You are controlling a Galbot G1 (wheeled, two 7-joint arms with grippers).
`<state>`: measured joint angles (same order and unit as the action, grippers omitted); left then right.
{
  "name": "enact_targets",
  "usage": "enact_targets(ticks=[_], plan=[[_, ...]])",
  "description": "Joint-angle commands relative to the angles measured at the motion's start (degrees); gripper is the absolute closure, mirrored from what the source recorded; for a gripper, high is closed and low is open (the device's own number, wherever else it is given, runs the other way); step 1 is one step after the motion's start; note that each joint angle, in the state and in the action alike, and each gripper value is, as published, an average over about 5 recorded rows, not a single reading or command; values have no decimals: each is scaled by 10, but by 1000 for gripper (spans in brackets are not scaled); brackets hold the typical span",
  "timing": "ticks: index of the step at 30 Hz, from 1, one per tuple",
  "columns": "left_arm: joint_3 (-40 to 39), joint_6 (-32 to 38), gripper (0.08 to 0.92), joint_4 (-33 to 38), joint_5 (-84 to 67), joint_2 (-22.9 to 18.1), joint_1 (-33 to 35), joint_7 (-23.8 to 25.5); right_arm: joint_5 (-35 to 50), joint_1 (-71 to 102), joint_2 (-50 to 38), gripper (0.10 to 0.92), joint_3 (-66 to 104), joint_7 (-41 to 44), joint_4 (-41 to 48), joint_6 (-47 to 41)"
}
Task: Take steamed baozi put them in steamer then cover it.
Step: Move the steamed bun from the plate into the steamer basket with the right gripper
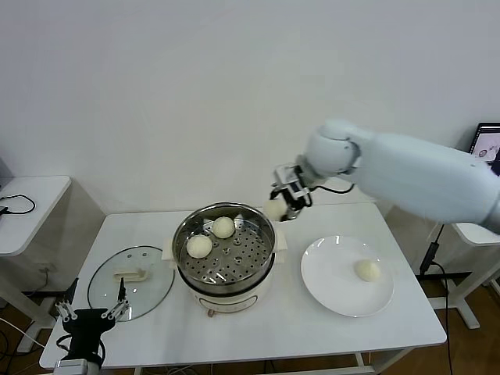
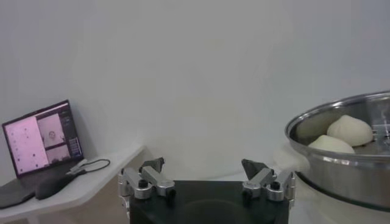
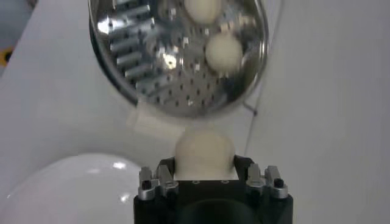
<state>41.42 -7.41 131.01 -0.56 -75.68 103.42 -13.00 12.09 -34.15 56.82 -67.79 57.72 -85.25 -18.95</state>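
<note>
the left gripper [image 1: 92, 314] is hanging idle at the table's [image 1: 258, 328] near left corner, fingers spread wide on nothing. the cover [image 1: 130, 281] is lying flat just beside the steamer [image 1: 225, 248], which is holding two baozi [image 1: 199, 245] on its tray. one bun [image 1: 367, 270] is sitting on the plate [image 1: 347, 297]. farther back, the right gripper [image 1: 281, 205] is pinching a fourth bun [image 3: 204, 152] above the steamer's far right rim.
</note>
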Motion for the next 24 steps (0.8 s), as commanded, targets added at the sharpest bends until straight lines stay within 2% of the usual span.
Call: enact_targets(ticks=[1,9,24], plan=[[3,-2,177,3,0,-2,0,0,-2,26,134,410,-29,-17,16,72],[13,-2,177,5,-1,-4,2,0,-85,74,155,414,-53,-35,18,149],[14,0,177,0,-4,-9,-3,0,-89,68,200,409,-75,-4,52,236]])
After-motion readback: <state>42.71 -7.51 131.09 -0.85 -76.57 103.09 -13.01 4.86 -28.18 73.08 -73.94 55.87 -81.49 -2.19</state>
